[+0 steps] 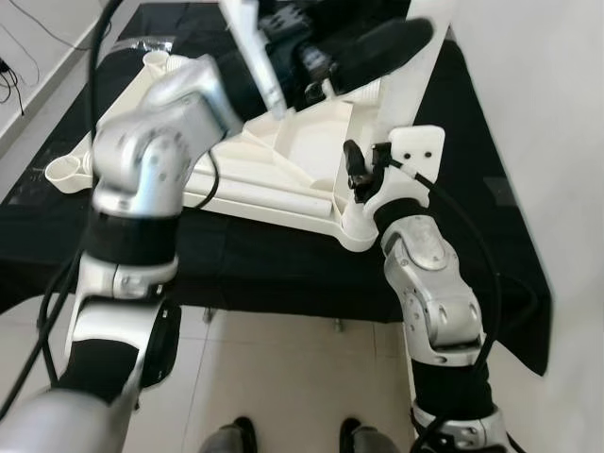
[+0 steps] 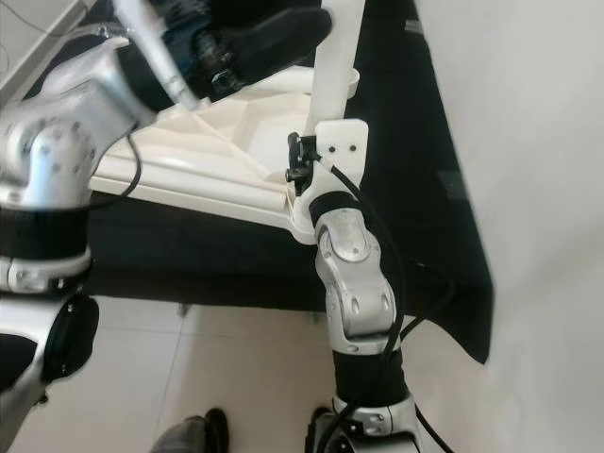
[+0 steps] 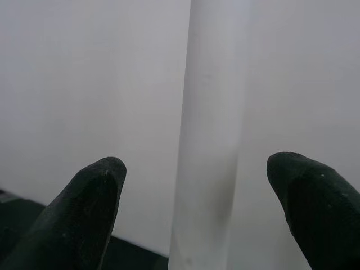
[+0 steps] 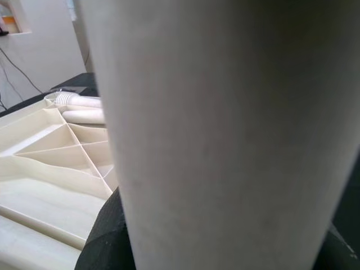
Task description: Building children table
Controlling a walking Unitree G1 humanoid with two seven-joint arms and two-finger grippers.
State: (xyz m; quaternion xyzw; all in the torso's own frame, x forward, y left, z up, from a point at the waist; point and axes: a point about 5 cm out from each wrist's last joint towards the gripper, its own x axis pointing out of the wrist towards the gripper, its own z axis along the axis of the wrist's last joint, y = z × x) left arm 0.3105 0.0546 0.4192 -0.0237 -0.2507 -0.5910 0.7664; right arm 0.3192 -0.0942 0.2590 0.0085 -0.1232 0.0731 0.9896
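Item, operator: your right gripper (image 1: 363,61) fingers (image 4: 104,236) clamped the white table leg (image 1: 411,80), upper right of frame. Your left gripper (image 3: 202,208) fingers (image 3: 84,214) stood spread around it. Upturned tabletop (image 1: 283,179) lay centre, on black cloth (image 1: 245,264).

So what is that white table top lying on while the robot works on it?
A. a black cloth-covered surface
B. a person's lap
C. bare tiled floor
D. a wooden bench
A: the upside-down white table top, ribs facing up, lies on a black cloth-covered surface, with the tiled floor showing in front of and below the cloth's edge.
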